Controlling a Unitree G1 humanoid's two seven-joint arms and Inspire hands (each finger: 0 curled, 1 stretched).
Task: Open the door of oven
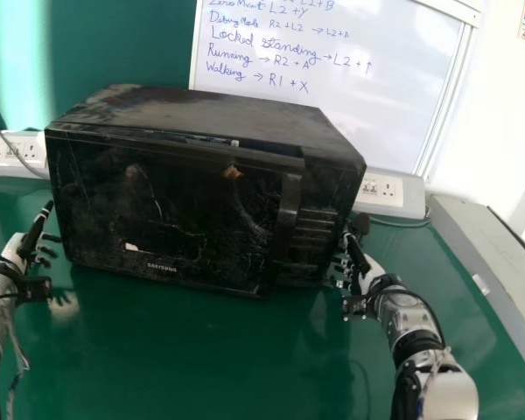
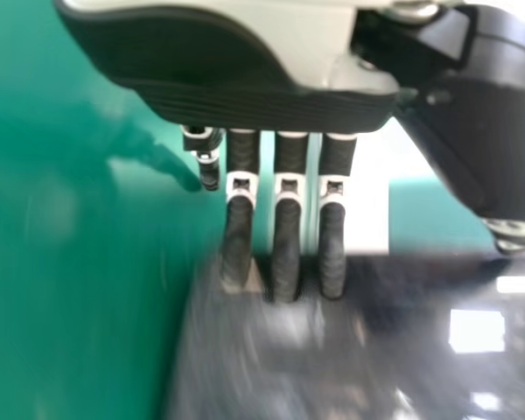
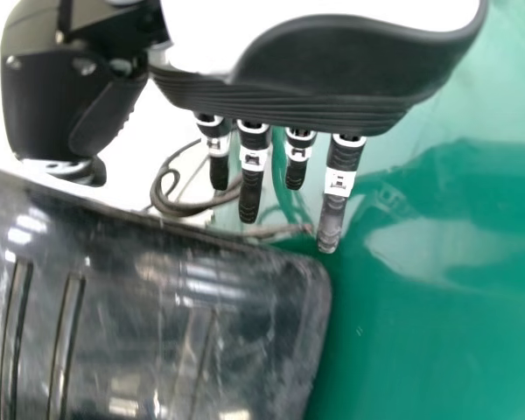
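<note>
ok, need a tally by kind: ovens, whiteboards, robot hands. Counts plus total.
Oven: 1
Whiteboard: 1
Robot hands, left hand and right hand: 2
Total: 4

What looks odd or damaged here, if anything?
The oven looks worn: its door has scratches and pale marks, and its top is blotchy. A gap runs along the door's top edge; whether that is damage or the door sitting slightly ajar, I can't tell.
</note>
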